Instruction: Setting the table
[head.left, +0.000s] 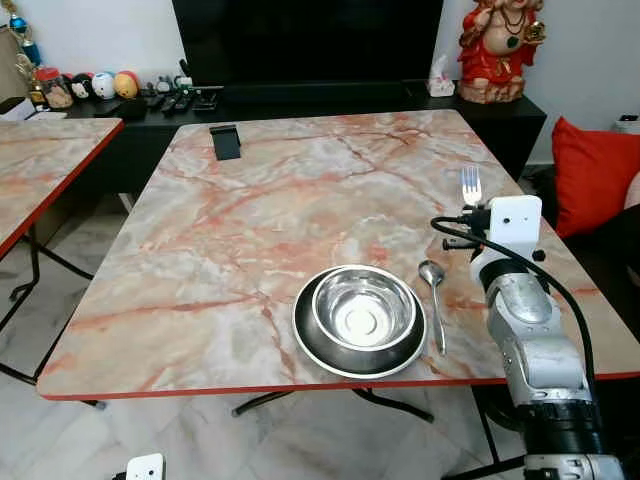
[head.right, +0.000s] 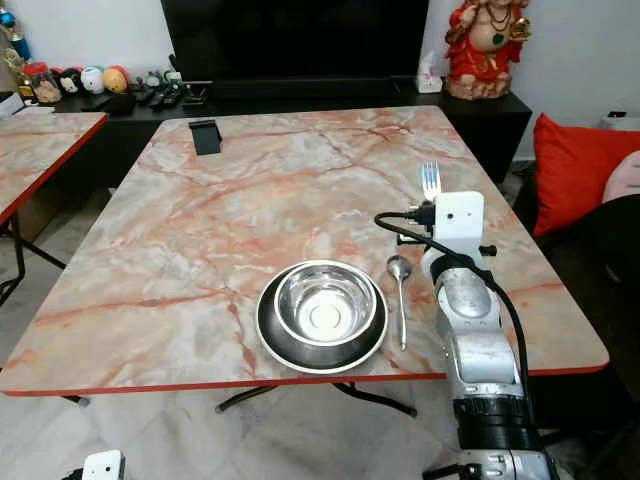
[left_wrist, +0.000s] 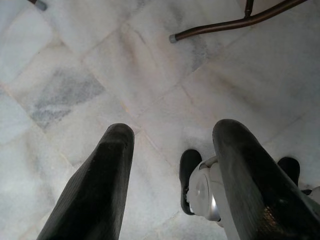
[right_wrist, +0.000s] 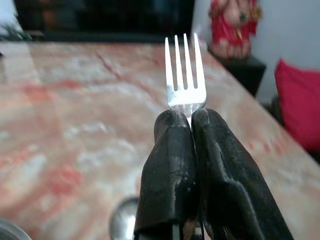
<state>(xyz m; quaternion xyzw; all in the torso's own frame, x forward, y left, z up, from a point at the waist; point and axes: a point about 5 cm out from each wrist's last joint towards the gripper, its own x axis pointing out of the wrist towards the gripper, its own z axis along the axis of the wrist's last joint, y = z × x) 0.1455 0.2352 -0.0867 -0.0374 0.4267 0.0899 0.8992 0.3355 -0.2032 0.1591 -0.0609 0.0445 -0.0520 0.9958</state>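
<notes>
One fork pinched in right gripper, tines clear ahead of jaws. Spoon just below. Next: lower alongside, release.

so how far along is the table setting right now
Done: a steel bowl sits in the plate near the table's front edge, with the spoon laid just to its right. In hand: the right gripper is shut on the fork, held above the table to the right of the spoon. Left: setting the fork down. The left gripper hangs open over the floor.
</notes>
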